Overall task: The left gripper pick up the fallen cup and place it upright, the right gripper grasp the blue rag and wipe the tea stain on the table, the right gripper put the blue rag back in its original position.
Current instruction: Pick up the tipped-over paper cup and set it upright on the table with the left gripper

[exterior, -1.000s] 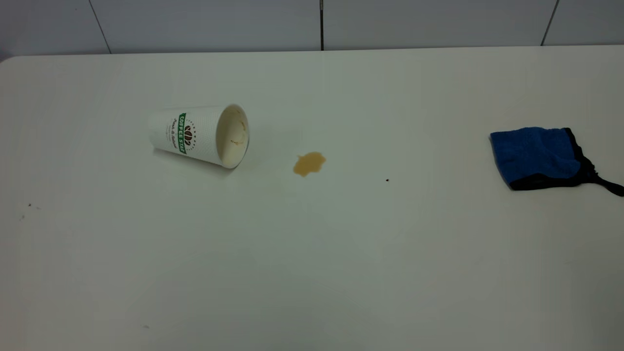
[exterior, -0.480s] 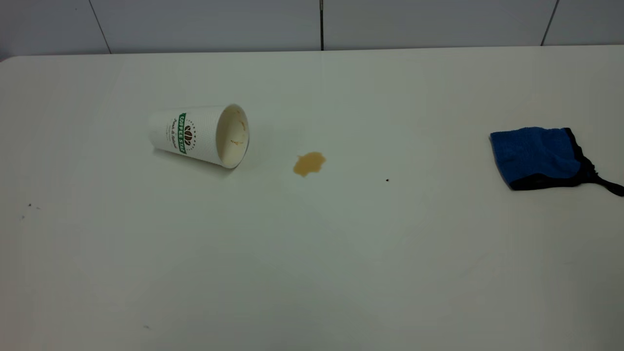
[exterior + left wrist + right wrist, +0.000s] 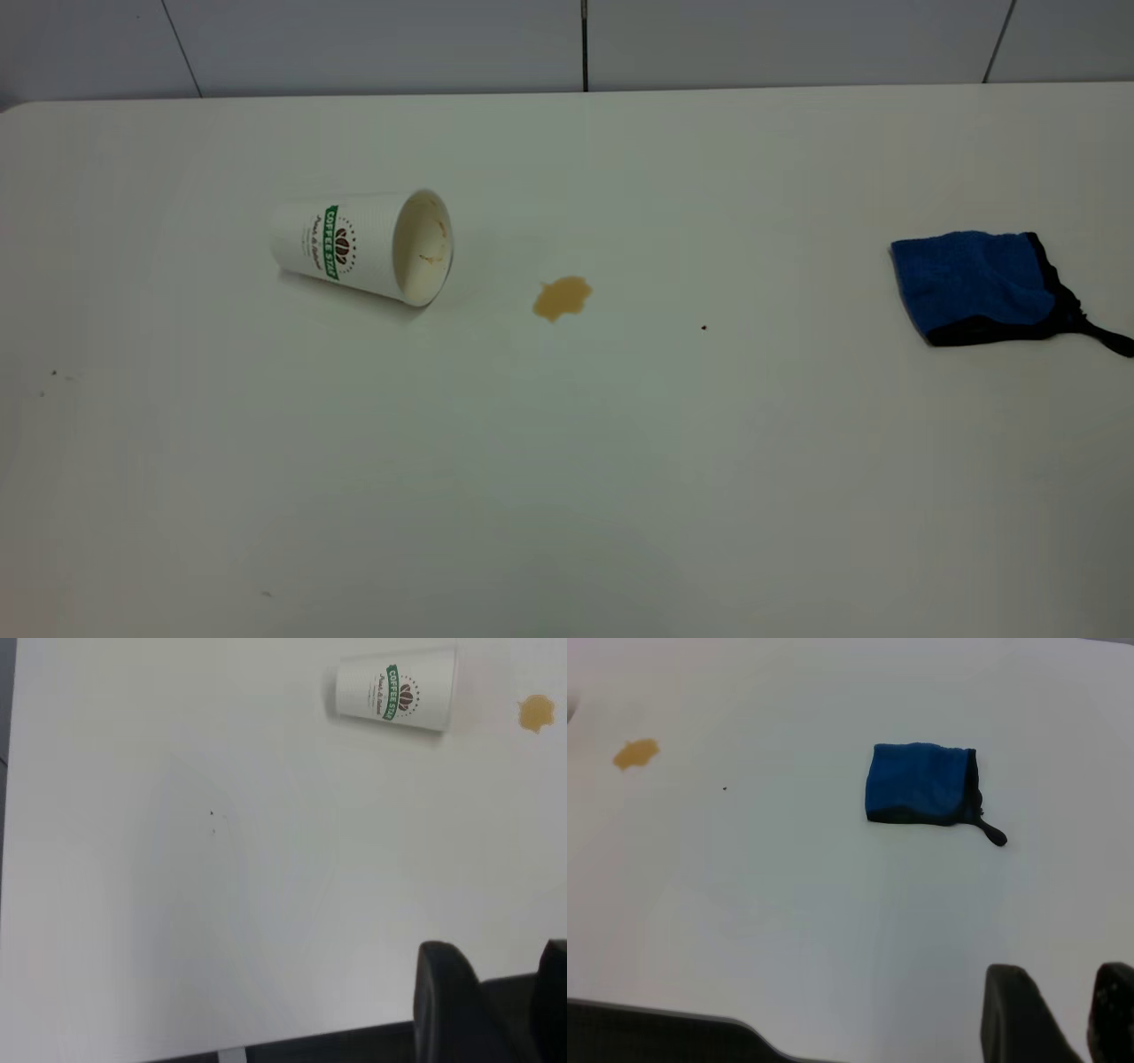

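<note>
A white paper cup (image 3: 361, 245) with a green logo lies on its side at the table's left, its mouth facing the tea stain (image 3: 562, 297), a small brown puddle near the middle. The folded blue rag (image 3: 974, 283) with black trim lies at the far right. Neither arm shows in the exterior view. In the left wrist view my left gripper (image 3: 500, 992) hangs near the table's front edge, far from the cup (image 3: 396, 689), empty, with a small gap between its fingers. In the right wrist view my right gripper (image 3: 1067, 1014) is empty, slightly apart, well short of the rag (image 3: 921, 784).
The white table (image 3: 567, 461) ends at a grey panelled wall behind. A tiny dark speck (image 3: 703, 328) lies right of the stain, and faint specks (image 3: 53, 374) lie at the left.
</note>
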Controlling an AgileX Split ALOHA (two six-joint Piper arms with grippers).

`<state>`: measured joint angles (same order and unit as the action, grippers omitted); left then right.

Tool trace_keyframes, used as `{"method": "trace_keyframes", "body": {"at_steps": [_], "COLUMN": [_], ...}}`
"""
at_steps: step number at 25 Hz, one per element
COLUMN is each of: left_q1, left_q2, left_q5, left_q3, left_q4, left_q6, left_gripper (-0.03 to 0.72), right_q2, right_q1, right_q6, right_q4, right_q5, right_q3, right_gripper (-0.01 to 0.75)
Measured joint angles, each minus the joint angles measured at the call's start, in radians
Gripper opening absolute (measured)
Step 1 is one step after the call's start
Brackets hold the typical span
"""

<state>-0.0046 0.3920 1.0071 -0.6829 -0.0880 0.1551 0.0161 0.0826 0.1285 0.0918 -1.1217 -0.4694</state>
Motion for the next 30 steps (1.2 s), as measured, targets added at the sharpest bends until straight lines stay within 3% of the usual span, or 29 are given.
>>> {"method": "trace_keyframes", "body": {"at_steps": [7, 12, 19, 24, 30], "left_q1": [0.000, -0.028, -0.225, -0.377, -0.539], "left_q2": [0.513, 0.788, 1.040, 1.209, 1.476], "left_q5": [-0.067, -0.177, -0.377, -0.477, -0.375], "left_q3": [-0.200, -0.290, -0.373, -0.453, -0.614], "left_q4": [-0.006, -0.059, -0.098, 0.099, 0.587], "left_q6": [0.074, 0.127, 0.222, 0.088, -0.370], "left_gripper": [0.226, 0.233, 0.421, 0.447, 0.447], "right_q2": [0.000, 0.000, 0.000, 0.000, 0.000], "right_q1": [0.000, 0.000, 0.000, 0.000, 0.000], "right_q6": [0.000, 0.000, 0.000, 0.001, 0.001], "right_q4": [0.000, 0.000, 0.000, 0.000, 0.000], "right_q5": [0.000, 0.000, 0.000, 0.000, 0.000], "right_q3": [0.000, 0.000, 0.000, 0.000, 0.000], "right_gripper": [0.238, 0.238, 0.238, 0.238, 0.238]}}
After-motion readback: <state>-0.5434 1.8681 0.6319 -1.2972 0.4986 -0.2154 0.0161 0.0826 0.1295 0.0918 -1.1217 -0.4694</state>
